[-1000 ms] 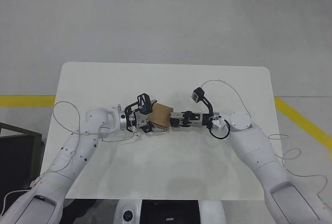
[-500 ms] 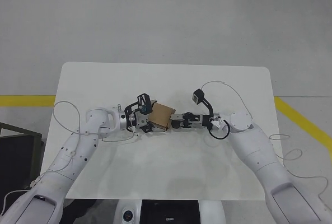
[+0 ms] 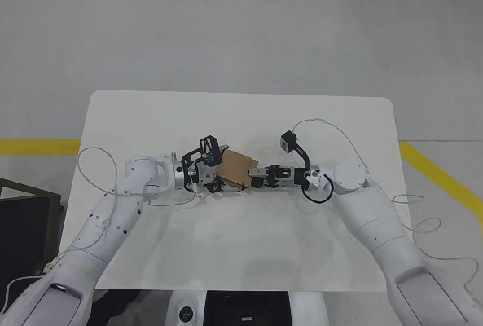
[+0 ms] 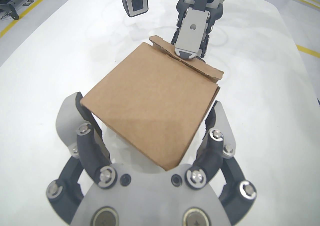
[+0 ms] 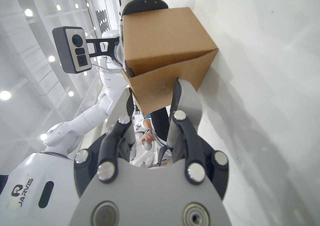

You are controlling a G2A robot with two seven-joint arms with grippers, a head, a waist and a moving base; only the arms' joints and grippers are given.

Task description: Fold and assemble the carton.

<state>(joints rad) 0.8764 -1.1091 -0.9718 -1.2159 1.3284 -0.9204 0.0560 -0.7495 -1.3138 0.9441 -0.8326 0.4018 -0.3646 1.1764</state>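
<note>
A small brown carton (image 3: 237,168) is held above the white table (image 3: 143,122) between my two arms. My left gripper (image 4: 148,101) is open around the carton (image 4: 150,102), with a finger on each side of its near end. In the top view this gripper (image 3: 214,175) is at the carton's left end. My right gripper (image 3: 254,180) is at the opposite end, where a flap (image 4: 190,67) sticks out. In the right wrist view its fingers (image 5: 185,102) stand apart, one lying against the flap of the carton (image 5: 162,37). That gripper (image 5: 153,87) is partly shut.
A thin white cable (image 3: 94,171) loops on the table beside the left arm. Another cable (image 3: 339,134) arcs over the right arm. Bare table lies toward the far edge and the near edge. Yellow floor tape (image 3: 29,147) runs past both sides.
The right gripper has drawn back slightly to the right along the carton's flap end. The carton and the left gripper have barely moved.
</note>
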